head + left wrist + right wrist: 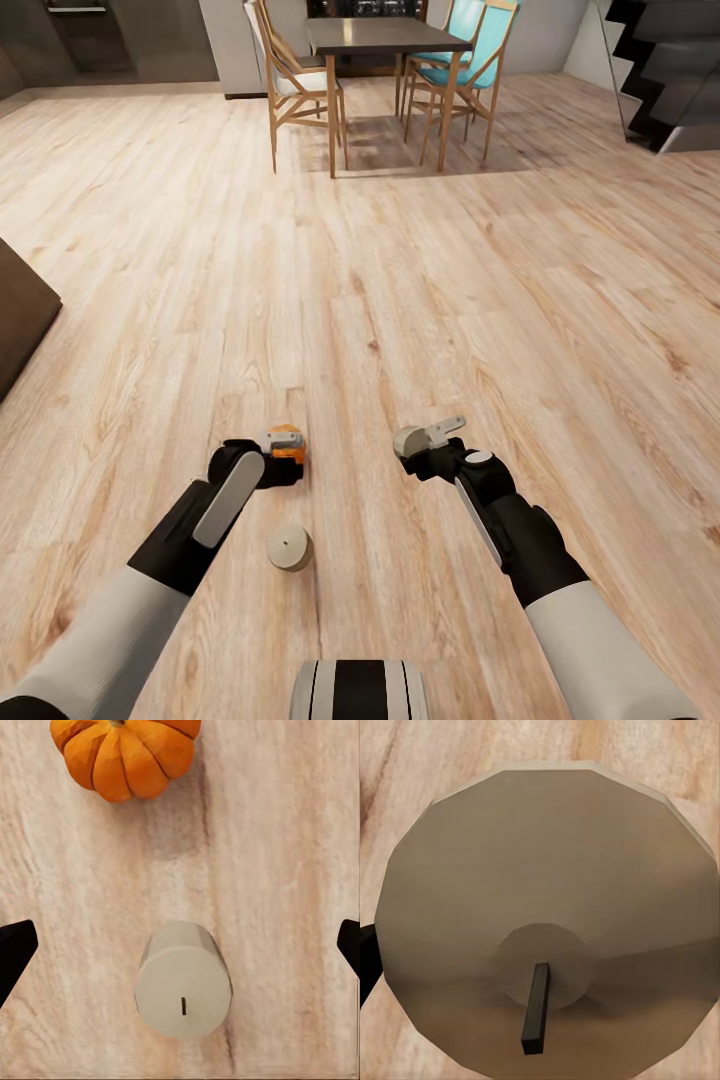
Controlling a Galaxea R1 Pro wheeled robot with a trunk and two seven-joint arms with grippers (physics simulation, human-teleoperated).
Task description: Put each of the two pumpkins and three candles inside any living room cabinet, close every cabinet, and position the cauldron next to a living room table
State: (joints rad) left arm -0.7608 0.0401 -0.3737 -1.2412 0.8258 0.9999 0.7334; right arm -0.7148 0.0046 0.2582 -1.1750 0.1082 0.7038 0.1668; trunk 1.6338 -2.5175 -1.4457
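Firstly, in the head view both arms reach forward and down over the light wood floor (420, 290). The left end effector (283, 455) hangs above the floor, and a small part of an orange pumpkin (285, 437) shows just past it; from this view I cannot tell if the fingers are released or clenched. A beige candle (290, 547) stands upright on the floor near the left forearm, free of any contact. The right end effector (420, 443) holds another beige candle (408, 440), with one pale finger (445, 430) beside it. Far behind stand a dark dining table (385, 35) with wooden chairs (295, 85), and a dark staircase (665, 70) is at the far right. A dark brown piece of furniture (22, 310) enters at the left edge.

Then, in the left wrist view, the two black fingertips (15, 949) are wide apart, so the left end effector is released and grasps nothing. Between them, lower on the floor, stands the candle (184, 979) with its short dark wick. The pumpkin (124, 754) lies on the floor apart from the candle.

Lastly, in the right wrist view, the top of the held candle (544, 907) is very close to the camera, with its dark wick (536, 1009) in the middle. The wood floor (442, 757) shows behind it.
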